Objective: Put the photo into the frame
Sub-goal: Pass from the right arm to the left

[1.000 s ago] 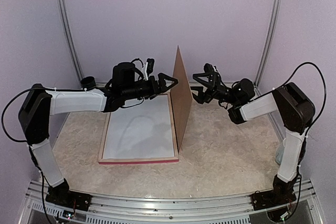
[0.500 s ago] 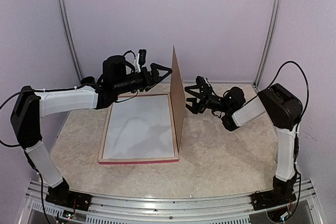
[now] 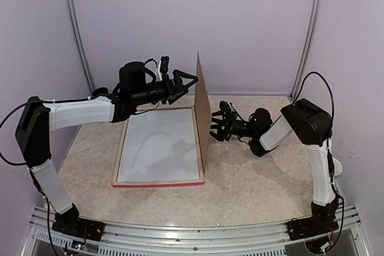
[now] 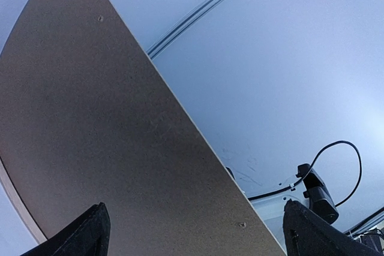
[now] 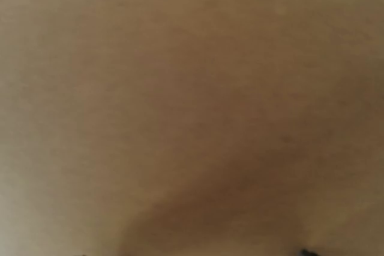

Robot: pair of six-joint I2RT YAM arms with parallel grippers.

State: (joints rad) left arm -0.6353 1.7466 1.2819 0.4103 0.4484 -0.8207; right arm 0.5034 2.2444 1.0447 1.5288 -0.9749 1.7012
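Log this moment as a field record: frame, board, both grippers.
frame: thin rectangular picture frame, pale wood back up, pink-red near edge, flat on table
inside frame: white sheet
board: brown backing board, upright on edge along the frame's right side
left gripper: open, at board's top far corner
right gripper: open, low, facing board's right face
photo: no printed image visible

Speckled beige table (image 3: 258,178) — the frame (image 3: 157,181) lies flat on it.

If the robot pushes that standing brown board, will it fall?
Probably yes: the brown board stands on its thin edge by the frame, so a nudge may tip it. It looks flat and straight, so likely stiff, not floppy.
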